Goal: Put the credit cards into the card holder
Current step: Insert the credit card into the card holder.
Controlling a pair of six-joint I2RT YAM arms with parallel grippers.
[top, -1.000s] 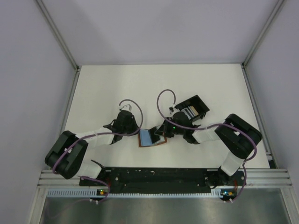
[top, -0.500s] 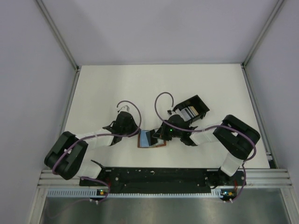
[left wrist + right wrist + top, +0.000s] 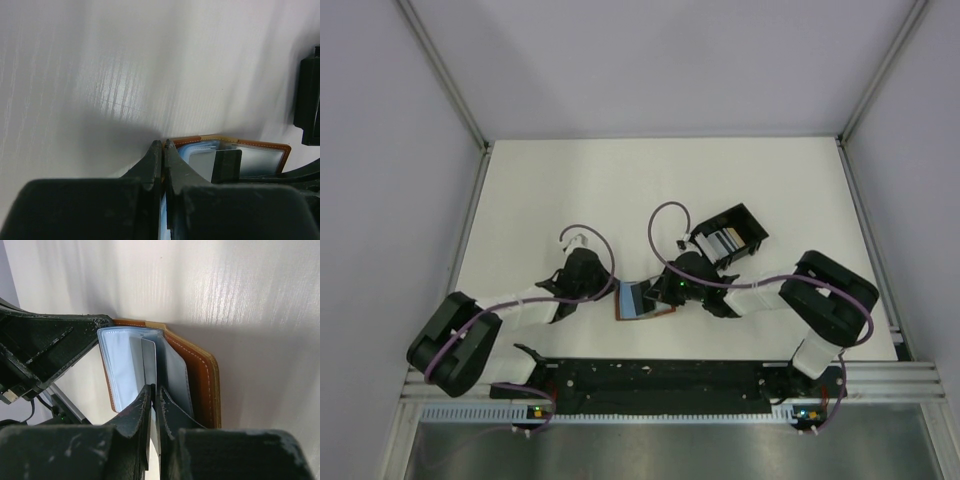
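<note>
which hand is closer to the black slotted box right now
Right. The right hand is on the side of the card holder facing the black slotted box; the left hand is on the holder's opposite side, farther off.

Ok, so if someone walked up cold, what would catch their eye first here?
Both arms meet over the open brown card holder at the near middle of the table, its pale blue sleeves fanned up. The left gripper has its jaws shut on the holder's edge; the right gripper pinches a thin dark card among the sleeves. Further back on the right sits a black slotted box holding cards.
</note>
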